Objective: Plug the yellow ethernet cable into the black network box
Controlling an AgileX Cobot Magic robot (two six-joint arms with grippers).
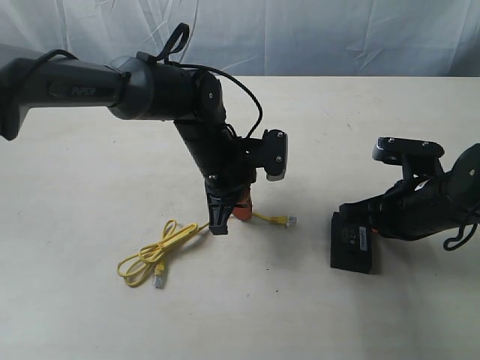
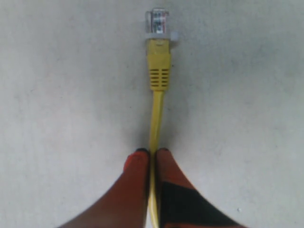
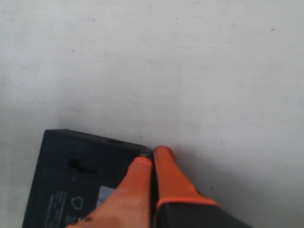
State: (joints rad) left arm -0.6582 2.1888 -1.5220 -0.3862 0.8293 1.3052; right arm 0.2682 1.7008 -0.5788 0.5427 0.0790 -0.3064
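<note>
The yellow ethernet cable (image 1: 154, 255) lies in loose loops on the table, one clear plug (image 1: 159, 281) beside the coil. My left gripper (image 1: 229, 217) points down and is shut on the cord a short way behind the other clear plug (image 1: 289, 220). In the left wrist view the cord (image 2: 156, 109) runs out from between the orange fingertips (image 2: 137, 164) to that plug (image 2: 158, 21), which rests on the table. The black network box (image 1: 351, 244) lies flat to the right. My right gripper (image 3: 151, 156) is shut on a thin edge of the box (image 3: 71, 166), near a corner.
The cream table (image 1: 75, 195) spreads around everything; a white cloth backdrop (image 1: 300, 30) hangs behind its far edge. A gap of bare tabletop (image 1: 311, 232) separates the held plug from the box. The box's white label (image 3: 107, 194) shows beside the right fingers.
</note>
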